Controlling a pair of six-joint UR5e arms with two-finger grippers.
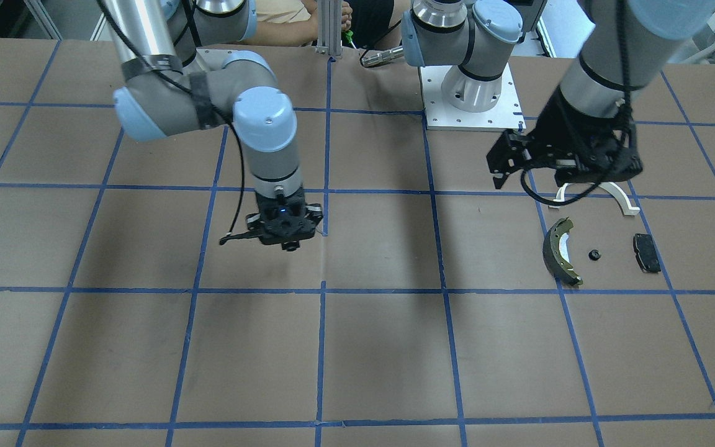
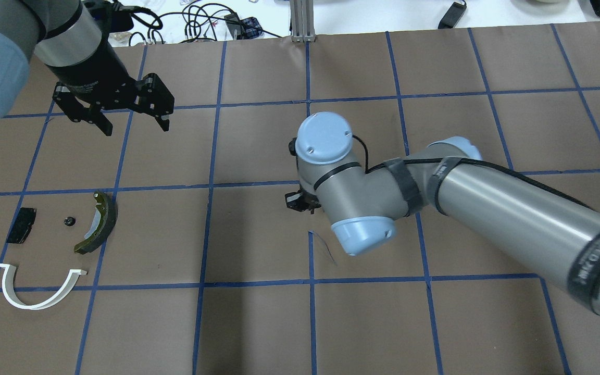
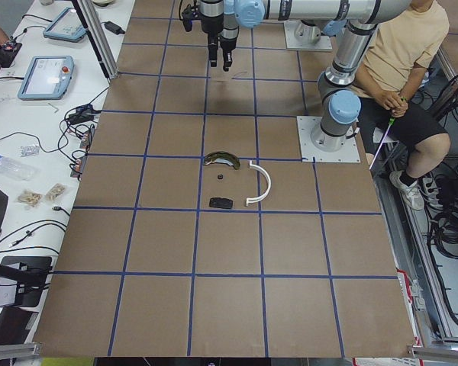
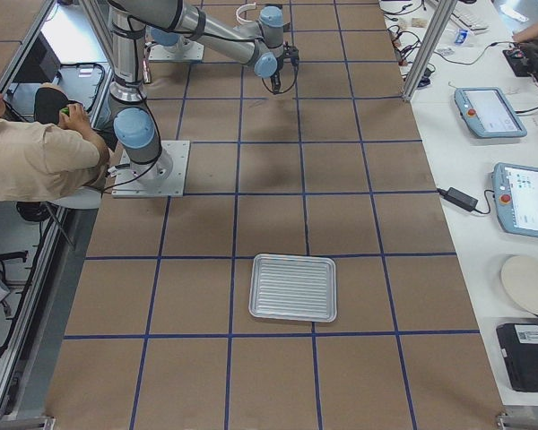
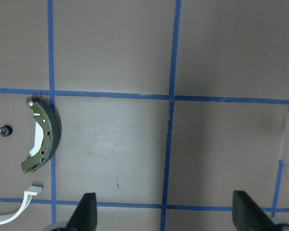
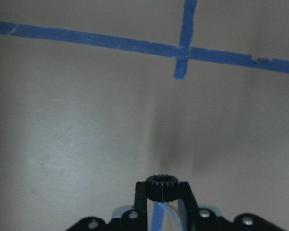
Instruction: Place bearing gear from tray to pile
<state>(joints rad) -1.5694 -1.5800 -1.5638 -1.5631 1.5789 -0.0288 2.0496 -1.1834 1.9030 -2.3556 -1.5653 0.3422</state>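
Roughly halfway: lifted off the tray [image 4: 293,287], not yet set down. Holds the bearing gear [image 6: 161,186] pinched between the closed fingers of the right gripper [image 1: 290,243], above the middle of the table and clear of the surface. Shows no further gear on the tray, which sits toward the right edge of the table.

Leaves only lowering and letting go at the middle of the table, short of the pile [image 2: 55,245] near the left edge. Counts in that pile a white half-ring bracket [image 2: 32,306], a dark brake shoe [image 2: 107,221] with an olive rim and a black pad [image 2: 21,233], all lying apart. Includes also a small black gear [image 2: 69,220] between shoe and pad, touching neither, so probably one delivery done.

Finds the left gripper [image 2: 136,124] hanging above the table with fingers spread wide and nothing between them, just beyond the pile toward the far edge. Looks like the main thing to mind: calls for care not to crowd that arm on the way down. Offers room between shoe and bracket for the gear.

Elsewhere: blue tape lines [image 2: 211,185] gridding the brown surface, and a seated person [image 3: 401,69] behind the robot's edge.
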